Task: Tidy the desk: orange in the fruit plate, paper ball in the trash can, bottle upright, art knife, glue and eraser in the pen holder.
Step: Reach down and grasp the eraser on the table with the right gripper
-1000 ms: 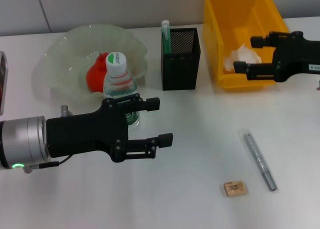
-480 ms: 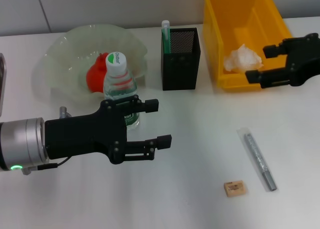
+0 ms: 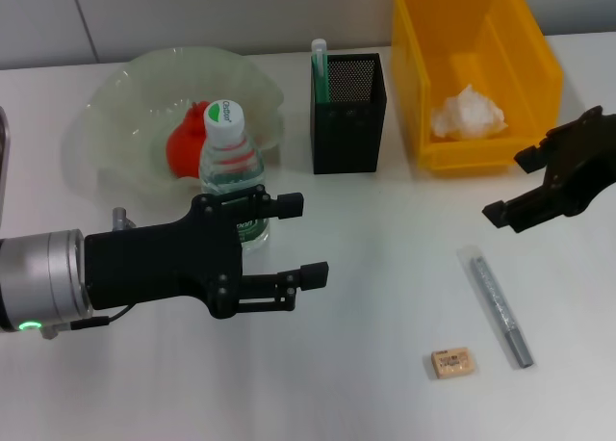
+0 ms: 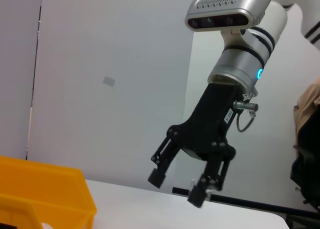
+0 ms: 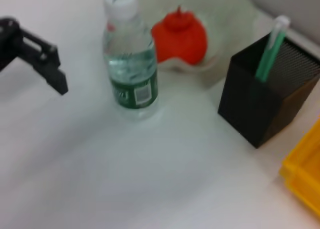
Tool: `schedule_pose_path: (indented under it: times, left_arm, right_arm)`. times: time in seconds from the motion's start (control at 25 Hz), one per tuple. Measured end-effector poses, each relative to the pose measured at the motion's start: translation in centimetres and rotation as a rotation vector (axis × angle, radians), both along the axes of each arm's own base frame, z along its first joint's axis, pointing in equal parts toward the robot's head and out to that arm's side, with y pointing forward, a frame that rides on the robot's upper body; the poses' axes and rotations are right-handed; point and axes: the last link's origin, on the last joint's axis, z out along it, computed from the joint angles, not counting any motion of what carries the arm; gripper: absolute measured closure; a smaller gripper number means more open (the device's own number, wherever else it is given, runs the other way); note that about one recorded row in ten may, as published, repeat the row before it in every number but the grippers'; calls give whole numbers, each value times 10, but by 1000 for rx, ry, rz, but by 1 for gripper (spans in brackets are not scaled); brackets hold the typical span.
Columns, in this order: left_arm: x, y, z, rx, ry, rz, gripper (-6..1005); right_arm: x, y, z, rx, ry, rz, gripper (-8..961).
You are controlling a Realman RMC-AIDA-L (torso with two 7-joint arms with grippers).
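The orange point(image 3: 186, 142) lies in the pale green fruit plate point(image 3: 125, 99), and the bottle point(image 3: 229, 167) stands upright at the plate's front rim. My left gripper point(image 3: 306, 237) hangs open just in front of the bottle, holding nothing. In the black mesh pen holder point(image 3: 348, 104) stands the green glue point(image 3: 319, 70). The paper ball point(image 3: 468, 114) rests inside the yellow trash can point(image 3: 423, 65). My right gripper point(image 3: 508, 187) is open and empty, in front of the bin. The grey art knife point(image 3: 499, 306) and the tan eraser point(image 3: 452, 362) lie on the table at the front right.
The right wrist view shows the bottle point(image 5: 131, 69), orange point(image 5: 180, 36), pen holder point(image 5: 265, 99), glue point(image 5: 270, 49) and a left finger point(image 5: 42, 59). The left wrist view shows the right gripper point(image 4: 175, 189) above the table and the trash can's rim point(image 4: 45, 186).
My right gripper has drawn back from over the trash can toward the front of the table, empty; the paper ball stays in the bin. The left arm has barely shifted.
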Motion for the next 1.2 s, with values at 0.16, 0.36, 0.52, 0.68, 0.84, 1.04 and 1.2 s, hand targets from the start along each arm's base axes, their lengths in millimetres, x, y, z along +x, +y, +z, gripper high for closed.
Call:
schedule_pose_path:
  times: [0.16,0.36,0.52,0.68,0.84,1.04,1.2]
  left_arm:
    - [-1,-1,0,0,0,2,186]
    - [-2,-2,0,-2,-1,5,186]
    - [-2,-2,0,-2,-1,6,186]
    - [-2,-2,0,-1,-2,6,187]
    - [-2,-2,0,-1,-1,6,187]
    - [-2,-2,0,0,-1,6,186]
    - [-2,-1,0,1,0,8,186]
  right_arm:
    - [-6,3,-5,-23,-23,-5,163]
    - [-10,6,-21,-122,-37,-41,165]
    - [-8,9,-32,-182,-32,-75,166]
    - [-5,15,-38,-204,-24,-111,166]
    - [-2,16,-45,-239,-43,-127,165]
    - [1,18,-60,-276,-139,-125,165]
    - [-1,18,-72,-318,-186,-116,165]
